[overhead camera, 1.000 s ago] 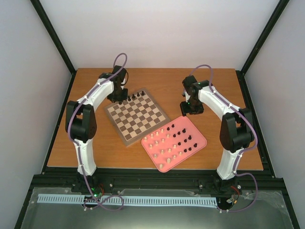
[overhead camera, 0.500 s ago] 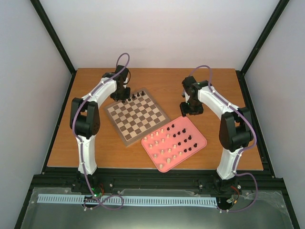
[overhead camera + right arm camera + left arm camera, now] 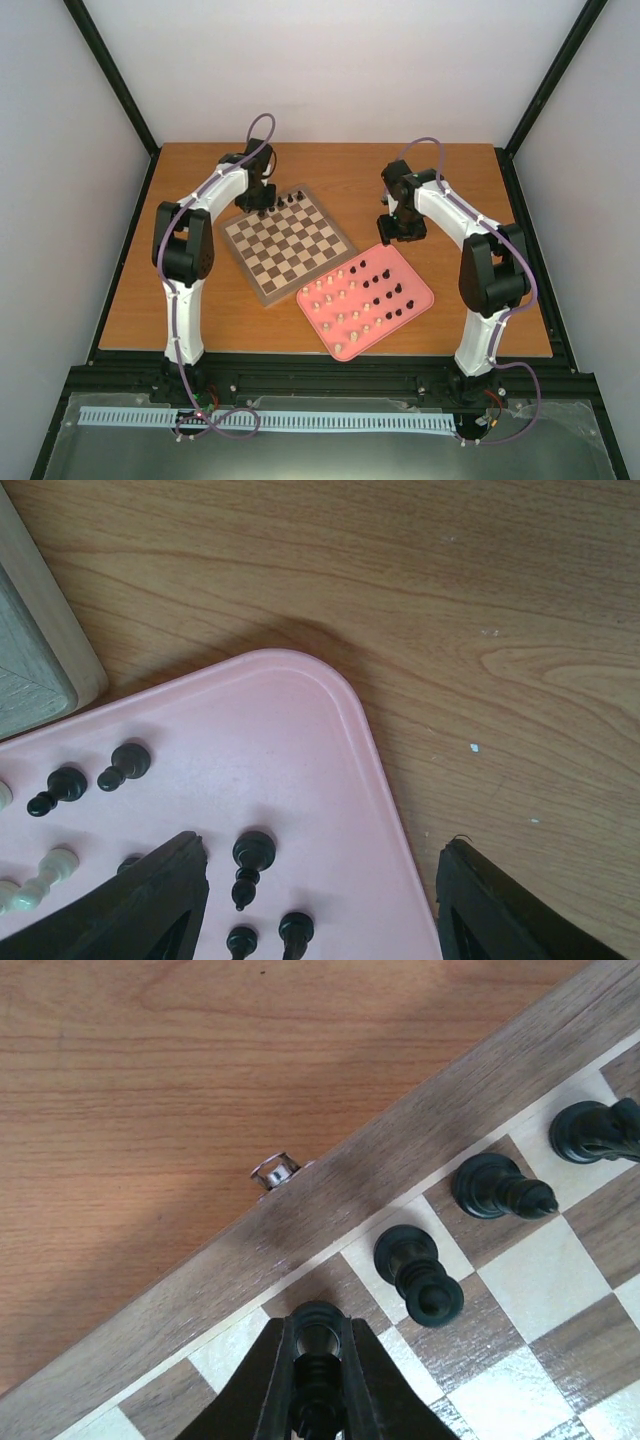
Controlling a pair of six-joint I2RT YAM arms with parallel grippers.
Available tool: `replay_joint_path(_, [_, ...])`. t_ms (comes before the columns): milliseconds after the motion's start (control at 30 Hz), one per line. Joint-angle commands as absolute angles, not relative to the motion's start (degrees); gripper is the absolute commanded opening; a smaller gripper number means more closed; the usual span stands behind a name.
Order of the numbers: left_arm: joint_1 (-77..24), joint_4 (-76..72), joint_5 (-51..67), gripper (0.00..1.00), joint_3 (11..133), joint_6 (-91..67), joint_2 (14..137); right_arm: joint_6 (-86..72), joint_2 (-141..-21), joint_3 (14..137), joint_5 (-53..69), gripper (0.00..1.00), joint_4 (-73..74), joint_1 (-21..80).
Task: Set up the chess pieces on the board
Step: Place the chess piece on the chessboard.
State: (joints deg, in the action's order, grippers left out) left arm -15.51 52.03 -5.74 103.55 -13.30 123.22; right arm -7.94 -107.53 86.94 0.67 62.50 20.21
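Dark-brown and ringed, yet only half seen: chessman (image 3: 317,1370) clenched in the left pincer (image 3: 320,1332), its head cut off by the frame's lower edge and its sides masked by the black fingers (image 3: 262,1385). Cannot tell whether it touches the board (image 3: 520,1290) or hangs just above. Sits over the row next to the brownish border, in line with three dark pieces (image 3: 420,1275) on neighbouring squares, the last one clipped by the right frame edge. Small metal clasp (image 3: 275,1172) on the border's outer side, against the wooden desk (image 3: 150,1080).

Right pincer (image 3: 325,852) spread wide, grasping nothing, above the far corner of the pink tray (image 3: 330,740); only two finger ends in view. On that tray, more dark chessmen and cream pieces (image 3: 45,875), some cropped at the bottom and left edges. From overhead, all too tiny to name by type.

Brown and cream checks, thin border, set aslant mid-desk, one corner close by the tray; touching or apart, cannot tell.
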Motion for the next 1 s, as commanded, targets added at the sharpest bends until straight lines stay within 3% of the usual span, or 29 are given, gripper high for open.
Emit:
replay_joint_path(0, [-15.4, 49.9, -5.4, 0.07, 105.7, -14.2, 124.4, -7.6, -108.1, 87.6, 0.5, 0.63, 62.6, 19.7])
replay_joint_path(433, [-15.4, 49.6, -5.5, 0.12, 105.8, -14.2, 125.1, -7.4, -108.6, 87.6, 1.0, 0.63, 62.7, 19.6])
replay_joint_path(967, [-15.4, 51.9, -5.1, 0.32, 105.4, -13.3, 121.0, -7.2, -108.5, 87.3, 2.0, 0.64, 62.4, 19.6])
